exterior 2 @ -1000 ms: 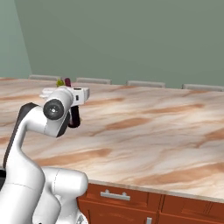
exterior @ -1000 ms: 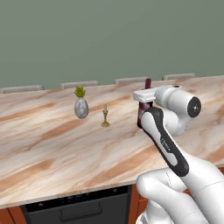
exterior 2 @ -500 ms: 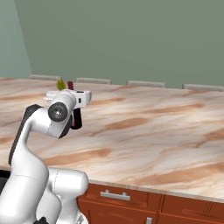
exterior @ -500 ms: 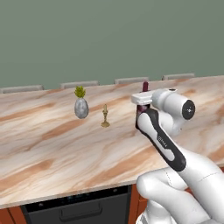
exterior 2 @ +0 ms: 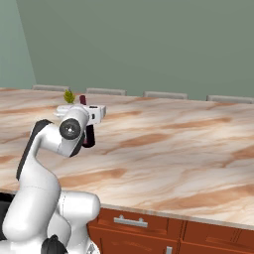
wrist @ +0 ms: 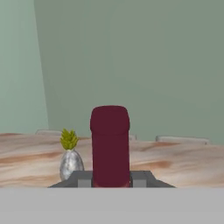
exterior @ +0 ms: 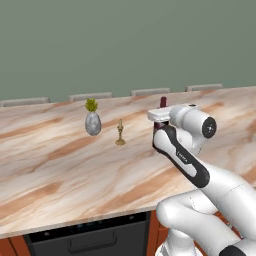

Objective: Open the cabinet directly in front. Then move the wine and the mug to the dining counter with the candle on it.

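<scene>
Since the earlier frame: arm extended slightly farther over the counter [exterior: 60, 165], wrist and wine [exterior: 163, 102] carried along; vase and candle unshifted.

Gripper [wrist: 111, 180]: fingers pinching the wine at the neck, just below the dark red capsule, one dark tip on each side of the glass in the hand view. In the right base view, gripper [exterior 2: 87, 130] seen behind the wrist with the dark bottle body [exterior 2: 89, 136] hanging below it, upright.

Wine location: above the middle of the counter, toward the far edge with the chair backs. Contact between bottle base and slab not determinable.

Handling, as judged: glass, rigid, smooth, breakable; heavy for a neck grip, with most weight below the fingers, so swing likely on quick moves. Preferred hold at the neck under the capsule, as now; lowering slow and vertical.

Candle [exterior: 120, 133]: on the counter, left of the wine, near but apart. Vase [exterior: 92, 122]: farther left, holding a yellow-green plant [exterior: 91, 105]. Bottle capped; contents not visible.
</scene>
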Available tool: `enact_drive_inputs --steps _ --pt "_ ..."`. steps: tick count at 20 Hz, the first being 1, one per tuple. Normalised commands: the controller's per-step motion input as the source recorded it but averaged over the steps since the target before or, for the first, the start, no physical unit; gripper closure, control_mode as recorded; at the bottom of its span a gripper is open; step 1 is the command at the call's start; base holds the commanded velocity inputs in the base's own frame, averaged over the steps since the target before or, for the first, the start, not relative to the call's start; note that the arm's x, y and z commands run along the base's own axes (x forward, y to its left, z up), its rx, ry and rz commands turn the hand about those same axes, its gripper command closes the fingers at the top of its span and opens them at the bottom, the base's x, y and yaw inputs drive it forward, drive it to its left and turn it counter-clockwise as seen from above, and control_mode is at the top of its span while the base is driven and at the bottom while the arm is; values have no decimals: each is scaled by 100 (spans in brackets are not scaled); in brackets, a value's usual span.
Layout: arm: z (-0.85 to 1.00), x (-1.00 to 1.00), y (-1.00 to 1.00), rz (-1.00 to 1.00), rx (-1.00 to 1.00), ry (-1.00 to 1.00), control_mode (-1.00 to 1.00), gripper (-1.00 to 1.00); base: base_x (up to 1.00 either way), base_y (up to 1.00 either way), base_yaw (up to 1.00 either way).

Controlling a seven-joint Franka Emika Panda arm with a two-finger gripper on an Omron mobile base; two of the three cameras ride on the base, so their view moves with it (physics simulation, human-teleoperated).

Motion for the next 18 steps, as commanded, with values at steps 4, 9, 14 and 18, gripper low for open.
enact_drive_inputs --steps 4,9,14,18 --pt "-16 13 0 1 0 0 -100 100 0 0 0" --pt "-18 10 0 3 0 0 -100 100 0 0 0" --pt "-12 25 0 2 0 0 -100 100 0 0 0" --pt "-8 38 0 1 0 0 -100 100 0 0 0"
